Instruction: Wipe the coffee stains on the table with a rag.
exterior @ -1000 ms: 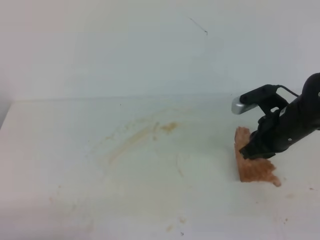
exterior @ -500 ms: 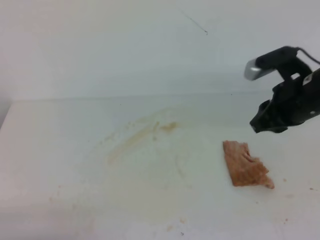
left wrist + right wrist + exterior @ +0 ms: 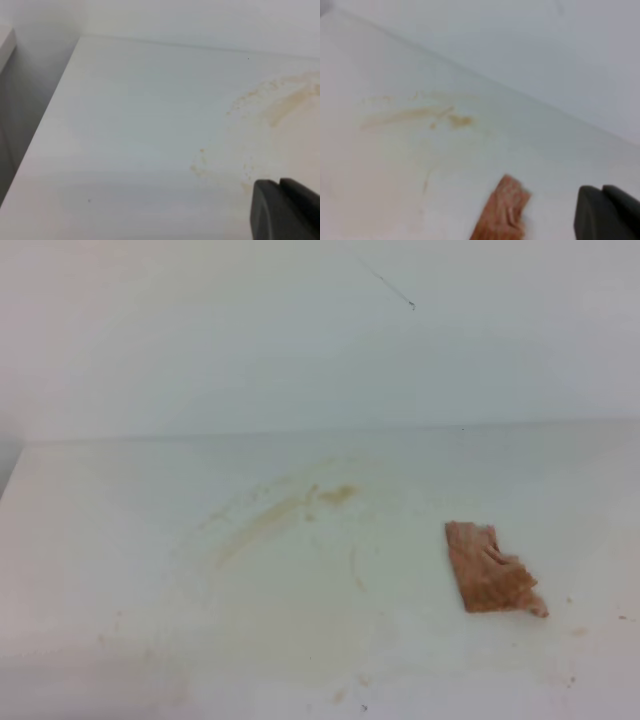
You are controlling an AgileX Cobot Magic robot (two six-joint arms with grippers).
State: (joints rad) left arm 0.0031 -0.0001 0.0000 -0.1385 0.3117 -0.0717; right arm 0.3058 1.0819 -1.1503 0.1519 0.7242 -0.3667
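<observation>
The rag (image 3: 490,570) lies loose and flat on the white table (image 3: 120,540), right of centre, with nothing touching it. Left of it, faint tan coffee stains (image 3: 290,508) run in a smeared arc with a darker spot at the upper end. No arm shows in the exterior view. In the right wrist view, my right gripper (image 3: 602,212) is a dark block at the lower right, fingers together and holding nothing, with the rag (image 3: 502,212) to its left and the stains (image 3: 420,116) beyond. My left gripper (image 3: 280,210) shows fingers together, near speckled stains (image 3: 280,102).
A plain white wall rises behind the table's far edge (image 3: 320,432). The table's left edge (image 3: 45,115) drops off beside a grey gap. Small specks (image 3: 350,695) dot the surface near the front.
My right gripper let go of the rag, rose and pulled back to the right out of the exterior view. The rag settled flat where it was left.
</observation>
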